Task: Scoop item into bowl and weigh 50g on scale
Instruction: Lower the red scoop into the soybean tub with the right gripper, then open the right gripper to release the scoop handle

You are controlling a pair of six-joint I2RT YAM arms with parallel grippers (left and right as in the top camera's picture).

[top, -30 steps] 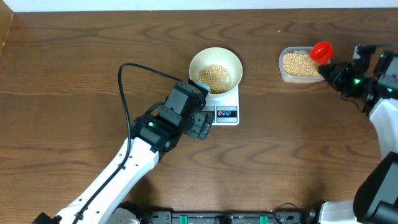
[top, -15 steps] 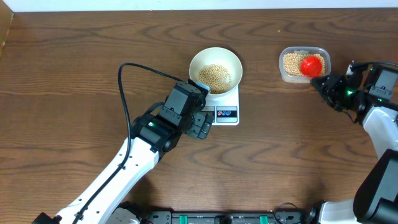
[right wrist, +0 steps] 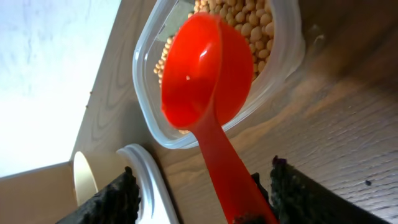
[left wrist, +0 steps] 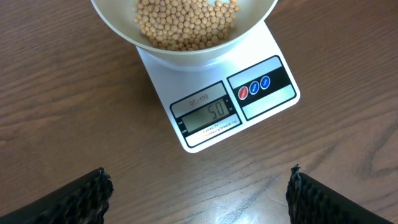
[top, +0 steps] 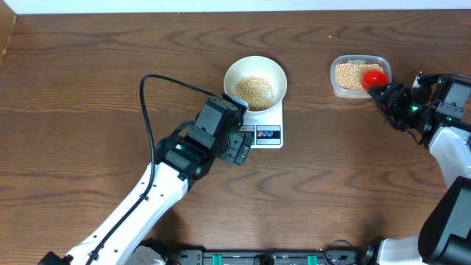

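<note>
A dark brown wood-grain table [top: 88,73] fills the overhead view, with a pale strip of wall along its far edge.

Nearest, the white-and-black left arm reaches in diagonally. The left gripper [left wrist: 199,198] hovers just short of the scale's front edge, fingers spread wide and holding nothing.

The flat white rectangular digital scale [left wrist: 264,106] lies mid-table. Its long axis runs near to far and its display end faces the near edge. The small grey LCD [left wrist: 208,114] reads 50. Beside it, a dark panel carries one red and two blue round buttons [left wrist: 254,87].

The round cream bowl [top: 229,73] sits on the scale's far half, overhanging its sides. It is smooth and plain and holds a mound of small round tan beans [top: 254,90] in its middle.

Farther right, well apart from the scale, stands a clear rounded-rectangular plastic tub [top: 335,87] with more beans [top: 349,73] in it. A red plastic scoop [right wrist: 205,81] hangs over the tub's right end. Its hollow looks empty, and its handle runs back to the right gripper [right wrist: 242,208], which is opening to let go of it.
</note>
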